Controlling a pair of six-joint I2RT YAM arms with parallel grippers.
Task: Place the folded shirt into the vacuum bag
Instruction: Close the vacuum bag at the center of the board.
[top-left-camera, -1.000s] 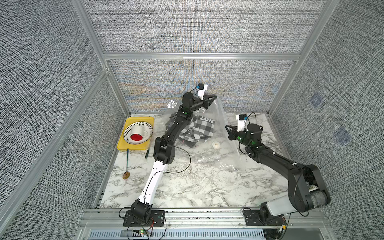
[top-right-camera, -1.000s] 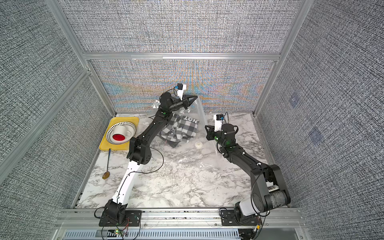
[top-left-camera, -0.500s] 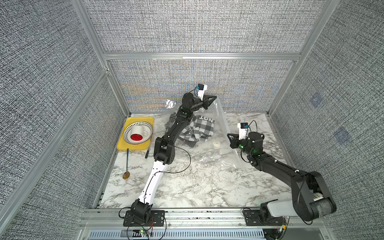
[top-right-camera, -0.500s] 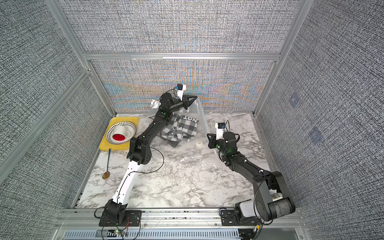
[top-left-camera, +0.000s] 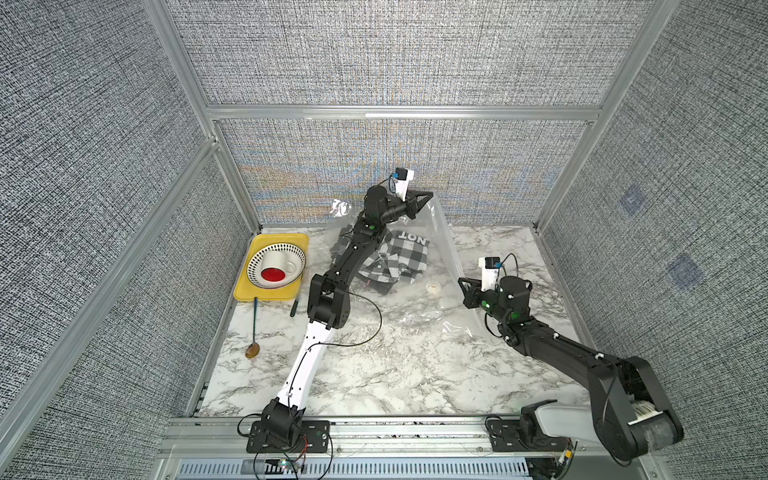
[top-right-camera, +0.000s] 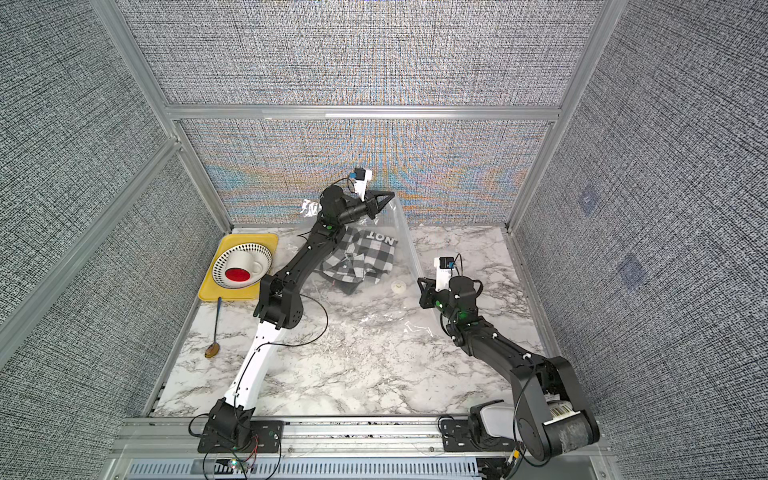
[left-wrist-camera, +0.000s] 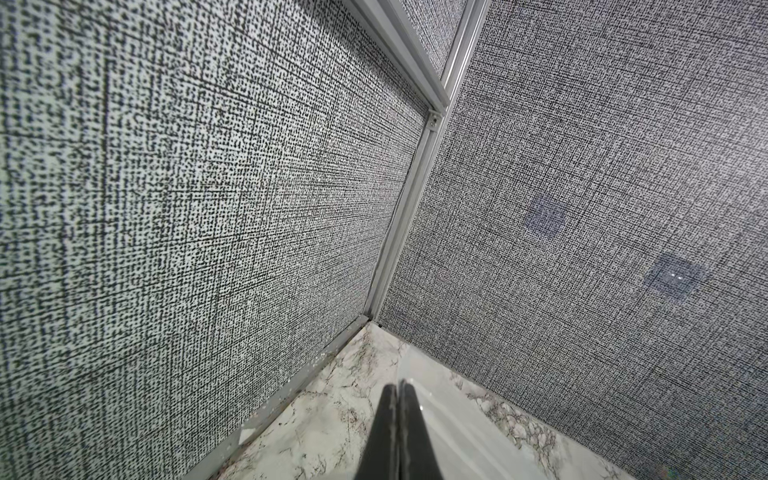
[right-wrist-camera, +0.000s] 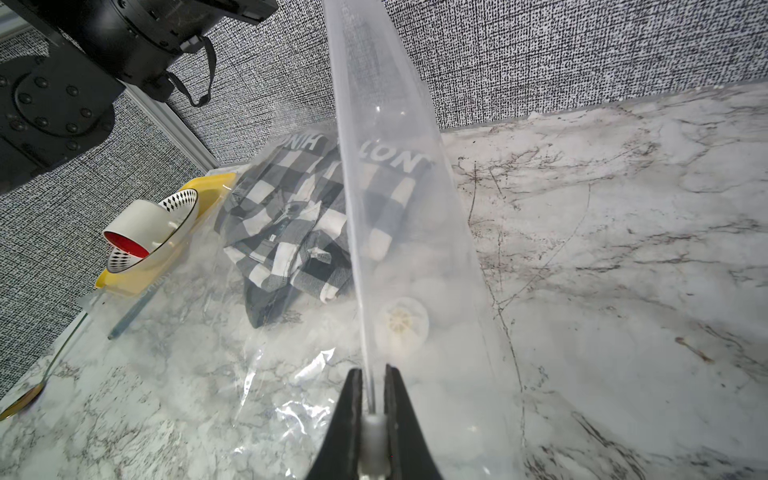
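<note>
Only from the right wrist: right gripper (right-wrist-camera: 370, 376), fingers narrow, pinching the taut edge strip of the vacuum bag (right-wrist-camera: 374, 166). Behind the clear film there, a black-and-white checked shirt (right-wrist-camera: 291, 220) with white lettering, and the round white valve disc (right-wrist-camera: 401, 322) just beside the held edge. Off to one side, a mug (right-wrist-camera: 141, 224) with a red inside, sitting in a dotted bowl (right-wrist-camera: 124, 259) on a yellow tray (right-wrist-camera: 208, 183).

Only from the left wrist: left gripper (left-wrist-camera: 397, 390), fingers pressed tight together, a pale strip of the bag running off from the tips. Beyond them, the corner of the grey walls and a wedge of marble table (left-wrist-camera: 324, 436). No sight of shirt or valve from here.

Only in both top views: the whole layout. Left gripper (top-left-camera: 426, 196) raised near the back wall, right gripper (top-left-camera: 462, 284) low over the table, the bag's edge stretched straight between the two. Shirt (top-left-camera: 401, 257) below the raised end, toward the back of the table, within the bag's outline; hard to tell whether wholly inside. Spoon (top-left-camera: 253, 332) lying in front of the tray.

Against a second ago: right gripper drawn nearer the front of the table along the edge. Left gripper, shirt and tray where they were.

Bag itself: transparent, glossy, crinkled where spread flat on the marble, smooth and tight along the lifted edge, far wider than the tray.
</note>
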